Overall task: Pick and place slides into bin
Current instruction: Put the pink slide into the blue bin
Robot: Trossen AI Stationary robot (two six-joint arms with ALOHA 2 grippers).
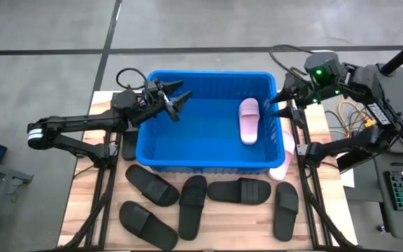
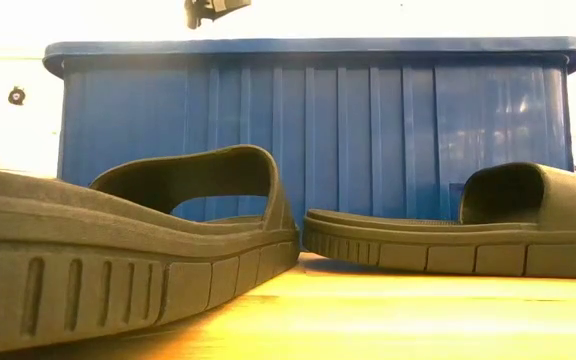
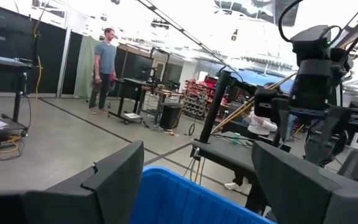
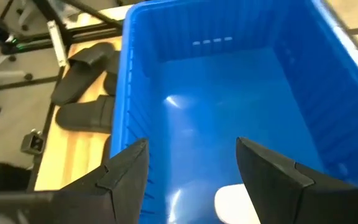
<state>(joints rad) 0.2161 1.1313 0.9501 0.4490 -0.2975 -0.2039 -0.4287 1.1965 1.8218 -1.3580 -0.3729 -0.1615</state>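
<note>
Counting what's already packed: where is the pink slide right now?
In the high view, the pink slide lies inside the blue bin, on its right side, near the right gripper.

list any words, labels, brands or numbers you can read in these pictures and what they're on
None can be read.
The blue bin, the pink slide lying in it and the black slides on the table show no lettering.
Papers on the floor in the left wrist view are too blurred to read.

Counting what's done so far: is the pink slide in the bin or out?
In. One pink slide lies on the floor of the blue bin; a second pale one sits outside its right wall.
</note>
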